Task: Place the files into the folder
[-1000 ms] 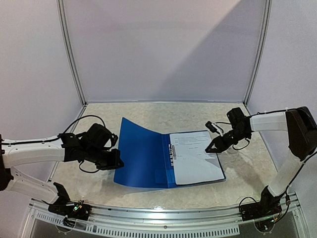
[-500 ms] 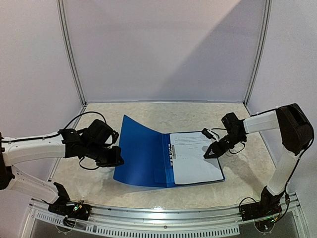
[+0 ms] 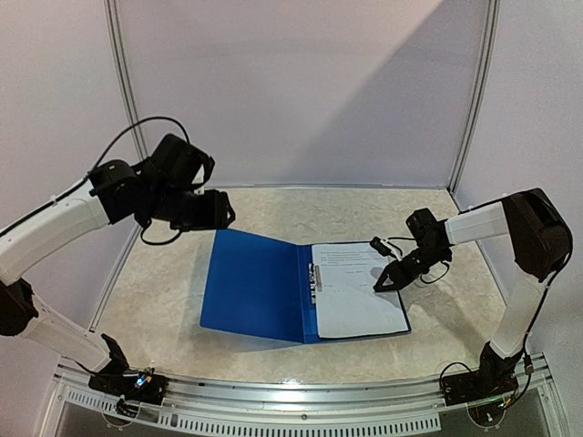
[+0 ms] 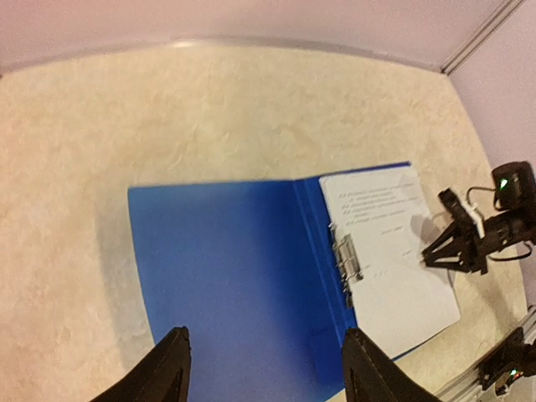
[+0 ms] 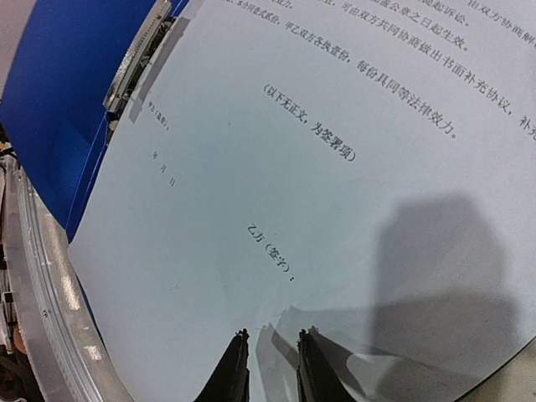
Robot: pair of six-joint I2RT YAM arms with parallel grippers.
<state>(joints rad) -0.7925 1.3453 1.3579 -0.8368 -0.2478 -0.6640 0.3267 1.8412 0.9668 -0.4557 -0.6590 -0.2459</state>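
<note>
Top view: the open blue folder lies flat on the desk, with the files on its right half. The left end effector hangs at its upper left, and the right end effector is at the files' right edge.
Left wrist: fingers spread wide, empty, above the folder.
Right wrist: fingers nearly closed, tips on the files.

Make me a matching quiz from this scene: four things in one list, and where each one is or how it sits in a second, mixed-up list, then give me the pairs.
Column one:
1. bright blue rectangular plastic folder
2. white printed paper sheets
3. silver metal clip
4. left gripper

Column two:
A. high above the beige table, open and empty
B. lying opened flat
C. on the folder's right half
D. at the folder's spine, by the sheets' left edge

Pairs: 1-B, 2-C, 3-D, 4-A.
</note>
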